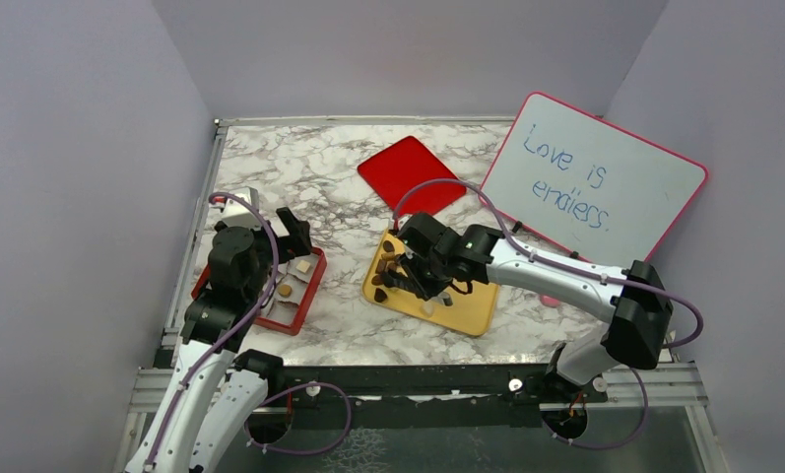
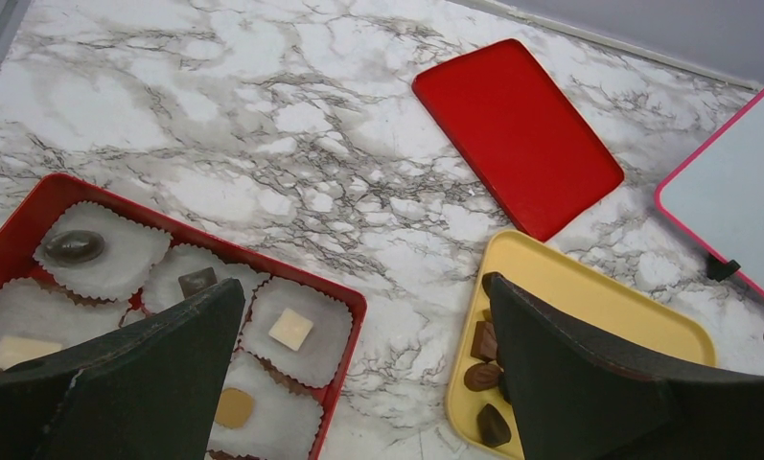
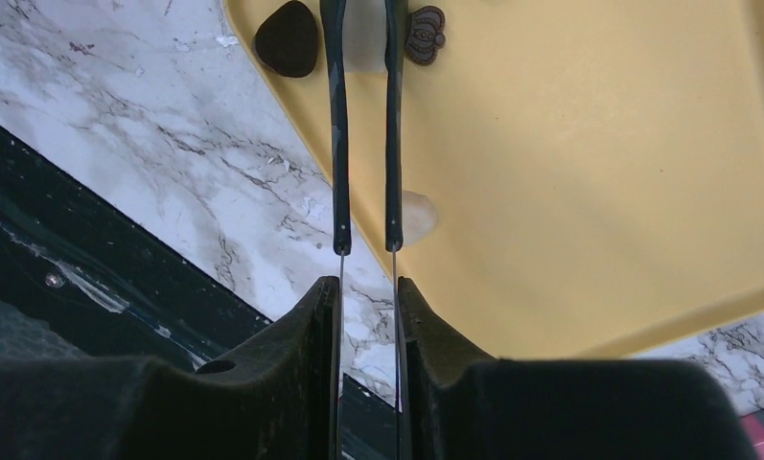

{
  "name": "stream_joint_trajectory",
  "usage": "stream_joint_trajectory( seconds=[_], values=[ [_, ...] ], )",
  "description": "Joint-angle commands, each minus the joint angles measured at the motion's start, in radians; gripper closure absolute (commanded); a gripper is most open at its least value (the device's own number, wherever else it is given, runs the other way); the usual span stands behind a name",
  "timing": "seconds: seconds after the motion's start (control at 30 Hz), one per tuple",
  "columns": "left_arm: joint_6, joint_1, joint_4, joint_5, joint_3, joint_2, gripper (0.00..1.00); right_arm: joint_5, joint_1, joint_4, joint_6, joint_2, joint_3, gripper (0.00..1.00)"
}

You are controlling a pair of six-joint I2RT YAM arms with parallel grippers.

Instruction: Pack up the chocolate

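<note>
Right wrist view | right gripper (image 3: 363, 24) prongs narrowed onto cream-white chocolate (image 3: 363, 53) on yellow tray (image 3: 598, 192), seemingly pinching it | left gripper (image 2: 363, 287) spread wide above red box (image 2: 351, 303) | risked flicking piece out through off-centre squeeze, or nudging crown-stamped chocolate (image 3: 426, 34) beside prong | could not read long axis or heading, mostly hidden between prongs
</note>
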Motion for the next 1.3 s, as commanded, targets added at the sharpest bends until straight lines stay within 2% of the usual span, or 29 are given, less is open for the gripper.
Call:
stream_joint_trajectory(
  seconds=[0.0, 0.57, 0.73, 0.93, 1.27],
  values=[
    [0.003, -0.004, -0.012, -0.014, 0.045, -0.011, 0.01, 0.039, 0.006, -0.01, 0.026, -0.026, -0.007, 0.76],
    [-0.018, -0.004, -0.097, -0.022, 0.115, -0.073, 0.01, -0.055, 0.006, 0.098, 0.052, -0.082, -0.01, 0.77],
    [-0.029, -0.004, -0.133, -0.023, 0.134, -0.085, 0.01, -0.104, 0.006, 0.119, 0.049, -0.029, 0.079, 0.77],
    [-0.048, -0.004, -0.149, -0.035, 0.167, -0.09, 0.01, -0.151, 0.006, 0.233, 0.047, 0.004, 0.131, 0.77],
    [-0.113, -0.004, -0.18, -0.009, 0.293, -0.085, 0.01, -0.365, 0.009, 0.381, 0.031, 0.144, 0.226, 0.77]
  ],
)
